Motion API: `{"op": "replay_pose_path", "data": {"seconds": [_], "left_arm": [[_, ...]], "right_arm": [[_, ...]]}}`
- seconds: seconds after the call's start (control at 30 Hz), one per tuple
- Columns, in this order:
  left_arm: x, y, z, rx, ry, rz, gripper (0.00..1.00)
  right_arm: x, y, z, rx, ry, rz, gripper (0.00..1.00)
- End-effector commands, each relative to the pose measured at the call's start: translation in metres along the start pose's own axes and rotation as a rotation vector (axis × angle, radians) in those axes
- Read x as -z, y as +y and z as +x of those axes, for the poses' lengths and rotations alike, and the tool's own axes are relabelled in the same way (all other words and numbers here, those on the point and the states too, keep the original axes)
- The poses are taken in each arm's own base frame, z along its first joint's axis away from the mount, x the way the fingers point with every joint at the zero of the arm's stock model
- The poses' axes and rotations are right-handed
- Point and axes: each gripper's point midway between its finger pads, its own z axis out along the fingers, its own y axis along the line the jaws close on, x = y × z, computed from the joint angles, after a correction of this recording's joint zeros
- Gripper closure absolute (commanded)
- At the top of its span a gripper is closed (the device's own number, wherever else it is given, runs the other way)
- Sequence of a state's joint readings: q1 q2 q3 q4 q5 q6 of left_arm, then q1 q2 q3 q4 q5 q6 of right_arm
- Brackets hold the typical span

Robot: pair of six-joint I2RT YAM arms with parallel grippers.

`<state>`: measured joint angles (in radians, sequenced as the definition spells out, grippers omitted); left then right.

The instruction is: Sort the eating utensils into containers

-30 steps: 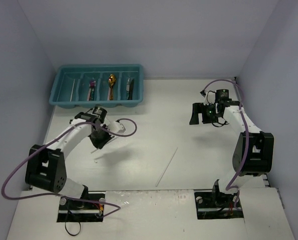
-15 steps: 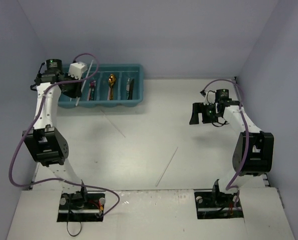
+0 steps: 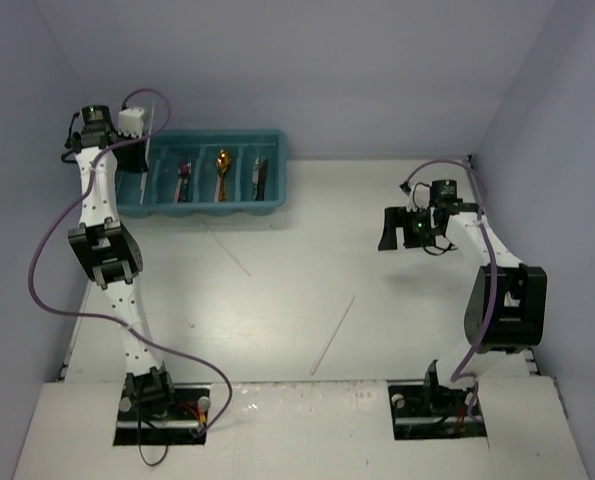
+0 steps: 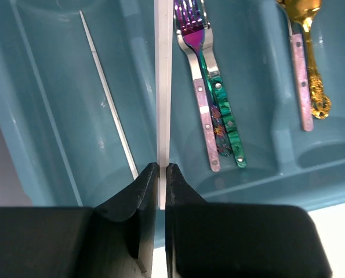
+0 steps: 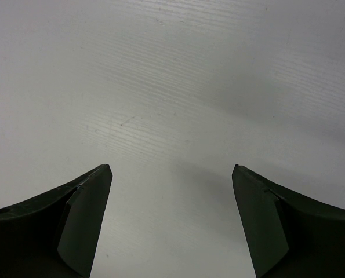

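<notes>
Left gripper (image 4: 162,168) was clamped shut on a white chopstick (image 4: 163,87), held over the teal cutlery tray (image 3: 202,210), about above the wall between its first two compartments. Second chopstick (image 4: 109,104) lay in the leftmost compartment, three forks (image 4: 202,98) in the next, gold spoon (image 4: 312,63) beyond. Right gripper (image 5: 171,169) hung wide open, holding nothing, over the white table (image 3: 377,290); loose chopstick (image 3: 333,333) lay mid-table

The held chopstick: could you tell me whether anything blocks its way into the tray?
Nothing visible does: the left claw holds the chopstick above the tray, roughly over the divider beside the compartment holding another chopstick.
</notes>
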<state>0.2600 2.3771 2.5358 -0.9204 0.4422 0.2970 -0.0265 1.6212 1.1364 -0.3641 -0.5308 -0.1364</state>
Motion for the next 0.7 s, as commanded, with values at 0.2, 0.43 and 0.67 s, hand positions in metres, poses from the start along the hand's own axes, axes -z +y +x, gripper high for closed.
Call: {"op": "replay_pose_path", "data": {"seconds": [0.2,0.43,0.67], "left_arm": [[-0.01,0.056,0.018,0.034,0.008,-0.103,1.0],[-0.018,0.066,0.034,0.041,0.042,-0.109,1.0],[-0.003,0.064,0.015,0.029,-0.009,-0.11,0.53]], "right_arm": [[0.003,-0.001,-0.008,0.025,-0.02,0.006,0.18],[0.002,-0.002,-0.008,0.019,-0.017,0.008,0.18],[0.002,0.0,-0.009,0.015,-0.02,0.003,0.18]]}}
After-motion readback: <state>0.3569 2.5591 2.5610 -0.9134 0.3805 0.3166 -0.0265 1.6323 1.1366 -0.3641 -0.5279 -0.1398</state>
